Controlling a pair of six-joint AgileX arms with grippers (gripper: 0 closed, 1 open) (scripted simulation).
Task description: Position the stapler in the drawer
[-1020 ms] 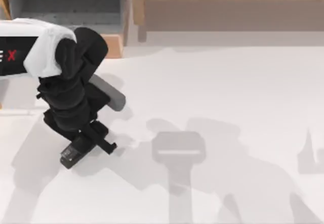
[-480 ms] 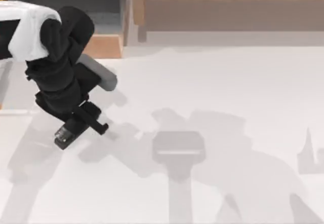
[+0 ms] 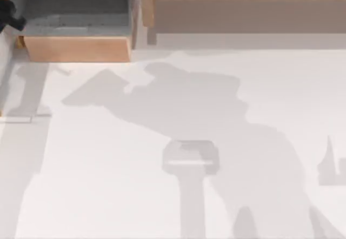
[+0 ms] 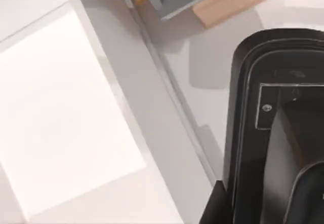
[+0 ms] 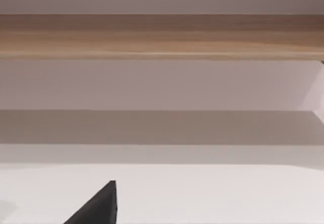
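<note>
The drawer (image 3: 78, 48) stands open at the table's far left, with a tan wood front and a grey inside (image 3: 75, 9). A black piece of my left arm (image 3: 6, 14) shows at the top view's left edge, beside the drawer's left wall. In the left wrist view the black stapler (image 4: 273, 127) looms close, rounded end outward, above the white table. My left gripper (image 4: 273, 198) is shut on it. The drawer's corner (image 4: 238, 1) lies beyond the stapler's rounded end. A black tip of my right gripper (image 5: 98, 209) shows in the right wrist view.
A long wooden shelf (image 3: 243, 1) runs along the far edge to the right of the drawer and faces the right wrist camera (image 5: 162, 34). A grey strip (image 4: 167, 97) marks the table's left edge. Arm shadows fall across the white tabletop (image 3: 189, 114).
My left arm has lifted the stapler from the table's left part and carried it back and left towards the drawer, almost out of the top view. The drawer front is now uncovered.
</note>
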